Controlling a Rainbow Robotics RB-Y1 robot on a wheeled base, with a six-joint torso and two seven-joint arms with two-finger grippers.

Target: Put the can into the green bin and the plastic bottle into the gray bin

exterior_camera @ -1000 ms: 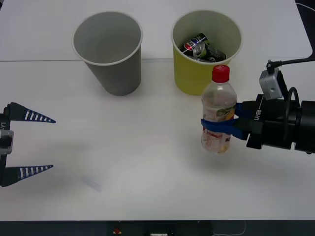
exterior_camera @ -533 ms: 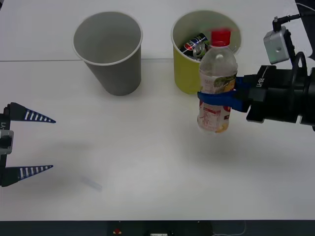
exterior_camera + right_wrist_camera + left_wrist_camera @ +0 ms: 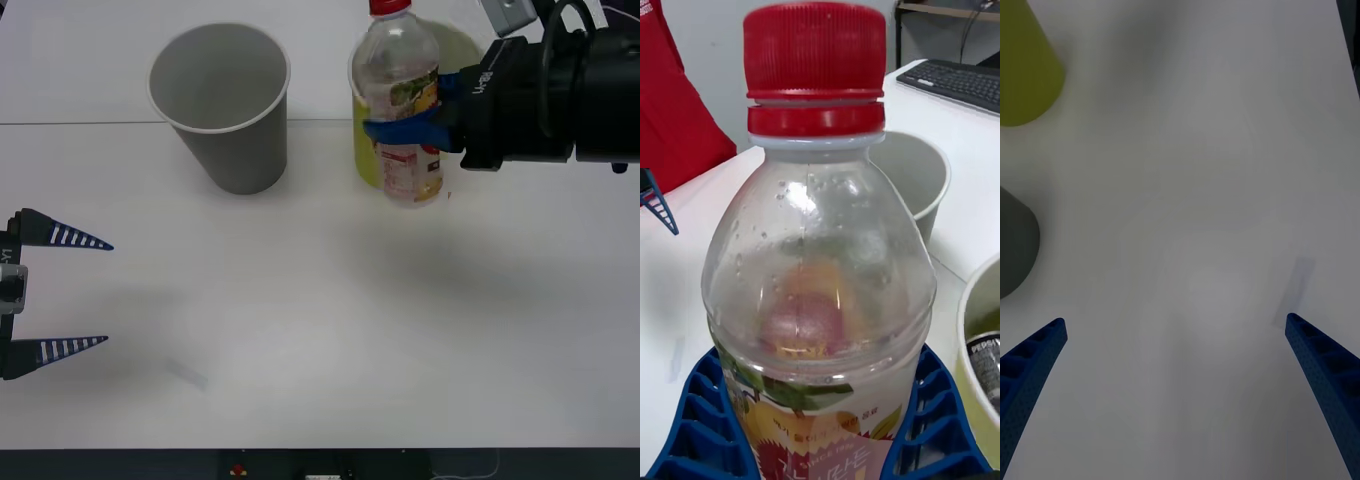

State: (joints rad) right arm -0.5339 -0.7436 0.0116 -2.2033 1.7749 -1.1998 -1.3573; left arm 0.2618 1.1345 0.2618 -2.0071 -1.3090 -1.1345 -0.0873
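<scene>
My right gripper (image 3: 402, 130) is shut on the plastic bottle (image 3: 400, 95), which has a red cap and hangs upright above the table. In the front view the bottle covers part of the green bin (image 3: 364, 150). The gray bin (image 3: 220, 100) stands upright to the left of it. In the right wrist view the bottle (image 3: 820, 255) sits between my blue fingers (image 3: 692, 427). Behind it there are the gray bin (image 3: 916, 180) and the green bin (image 3: 970, 330), with the can (image 3: 986, 367) lying inside. My left gripper (image 3: 75, 292) rests open at the table's left edge, holding nothing.
A keyboard (image 3: 962, 79) lies on a far table. The left wrist view shows bare white table (image 3: 1195, 225) between my left gripper's fingers (image 3: 1030, 360), with the green bin's (image 3: 1026, 67) and the gray bin's (image 3: 1015, 240) bases at one side.
My right gripper has lifted the bottle and carried it up and leftward, from beside the green bin to in front of it. The left arm has not moved.
</scene>
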